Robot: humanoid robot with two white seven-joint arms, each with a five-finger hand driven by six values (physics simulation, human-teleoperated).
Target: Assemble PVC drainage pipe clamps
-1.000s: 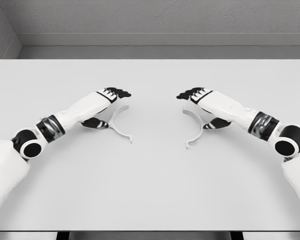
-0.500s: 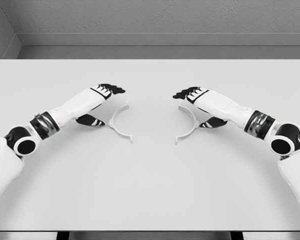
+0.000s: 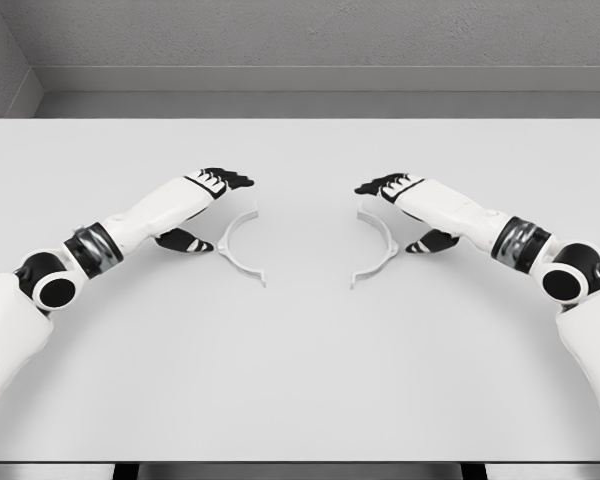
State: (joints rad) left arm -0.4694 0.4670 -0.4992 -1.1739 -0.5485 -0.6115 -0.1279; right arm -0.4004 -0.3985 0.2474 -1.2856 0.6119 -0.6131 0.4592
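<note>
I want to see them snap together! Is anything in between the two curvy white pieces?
No. In the head view, only bare table lies between the left clamp half and the right clamp half.

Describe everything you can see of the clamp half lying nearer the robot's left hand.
The left clamp half is a thin white half-ring, plastic by its look, lying flat on the pale table. Its arc bulges toward the left hand and opens toward the matching right clamp half, which lies apart from it. Small flat tabs end the arc, one at the far end, one at the near end. The left hand hovers beside its far end; whether it touches cannot be told.
</note>
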